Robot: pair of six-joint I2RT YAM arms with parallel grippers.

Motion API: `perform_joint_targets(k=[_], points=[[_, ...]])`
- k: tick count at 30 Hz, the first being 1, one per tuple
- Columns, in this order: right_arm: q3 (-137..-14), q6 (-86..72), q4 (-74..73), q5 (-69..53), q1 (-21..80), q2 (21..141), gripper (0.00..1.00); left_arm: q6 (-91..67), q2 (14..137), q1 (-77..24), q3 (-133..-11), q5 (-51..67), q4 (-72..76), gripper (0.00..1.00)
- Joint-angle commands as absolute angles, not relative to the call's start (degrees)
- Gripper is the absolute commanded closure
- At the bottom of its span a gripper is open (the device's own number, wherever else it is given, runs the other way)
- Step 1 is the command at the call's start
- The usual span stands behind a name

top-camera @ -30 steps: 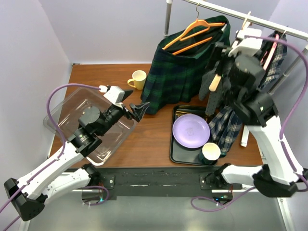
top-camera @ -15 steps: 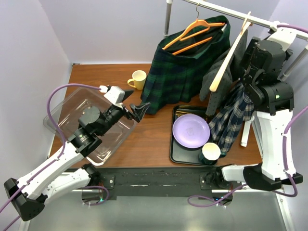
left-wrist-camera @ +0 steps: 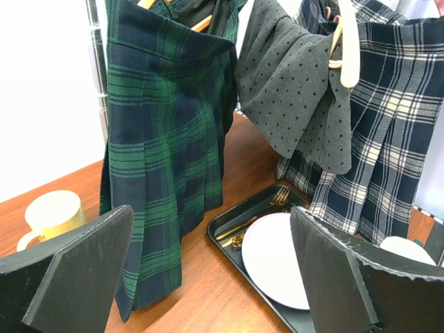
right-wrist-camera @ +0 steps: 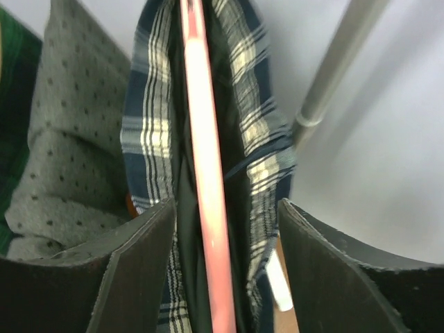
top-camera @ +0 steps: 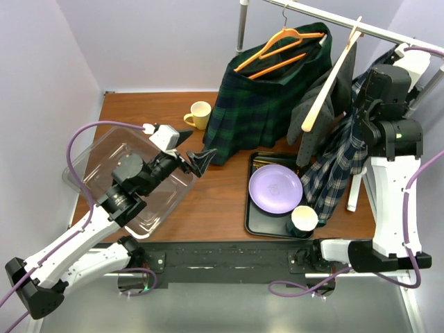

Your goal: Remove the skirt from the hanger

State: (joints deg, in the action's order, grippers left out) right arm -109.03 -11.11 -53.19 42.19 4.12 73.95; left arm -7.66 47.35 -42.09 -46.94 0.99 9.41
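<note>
Right gripper point(right-wrist-camera: 225, 205) was raised to the rail point(top-camera: 326, 19), its fingers spread astride the pink hanger point(right-wrist-camera: 205, 173) and the waistband of the navy plaid skirt point(top-camera: 334, 170). No firm pinch showed in the wrist view. This skirt was judged to be the one meant, since the arm was addressing it; it hung at the far right of the rail, its hem draped beside the black tray point(top-camera: 251, 208). The straddle probably served to catch cloth and hanger together before pulling the waistband off. Left gripper point(left-wrist-camera: 211, 209) hovered over the clear plastic container point(top-camera: 90, 166), jaws wide and holding nothing, apparently kept out of the way. The grey dotted skirt point(left-wrist-camera: 298, 90) on its wooden hanger point(top-camera: 333, 80) pressed against the plaid one and could snag. The green tartan skirt point(top-camera: 257, 111) hung further left. Below sat a purple plate point(top-camera: 275, 189) and a cup point(top-camera: 304, 220), at risk from dropping cloth.
</note>
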Motion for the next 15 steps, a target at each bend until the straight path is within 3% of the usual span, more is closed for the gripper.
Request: perform_joint_targets(k=[1,15], points=[[-106.4,-14.6,-51.6,33.8,2.2,72.5,0.42,-6.1,47.3,-42.3,-47.0,1.9,11.7,0.00],[-109.3,-13.9,-47.0,36.8,1.7,72.4,0.76,-6.1,48.1,-42.3,-47.1,3.1,11.7,0.00]])
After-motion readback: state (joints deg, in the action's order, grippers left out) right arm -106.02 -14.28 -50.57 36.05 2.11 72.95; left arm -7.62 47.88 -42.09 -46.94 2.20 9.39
